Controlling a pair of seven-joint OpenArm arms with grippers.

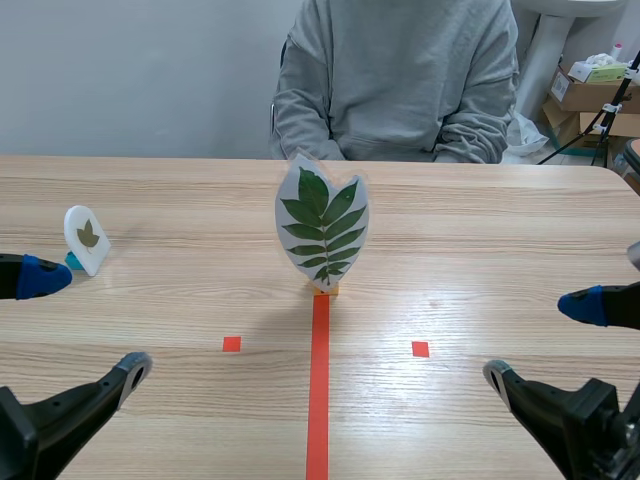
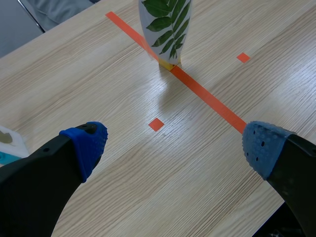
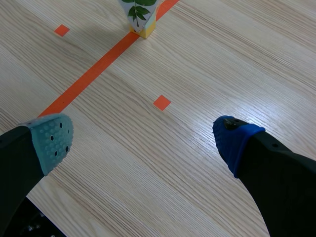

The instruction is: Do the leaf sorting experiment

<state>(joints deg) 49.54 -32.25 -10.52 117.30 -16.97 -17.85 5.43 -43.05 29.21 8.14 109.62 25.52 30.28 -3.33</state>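
A: Scene view: seeing a big leaf card [image 1: 322, 225] standing upright on the tape line, and a small leaf card [image 1: 87, 238] at its nine o'clock.
B: Left wrist view?
A: Seeing the left gripper [image 2: 175, 145] gaping, released, with the big leaf card at twelve o'clock.
B: Right wrist view?
A: Seeing the right gripper [image 3: 140, 140] spread wide, grasping nothing, with the big leaf card at eleven o'clock.

Bright, even light falls from above. The leaf card [image 1: 322, 225] throws a faint, soft shadow on the table [image 1: 480, 230]. Pale glare lies just ahead of the jaws of the right gripper [image 3: 143, 138].
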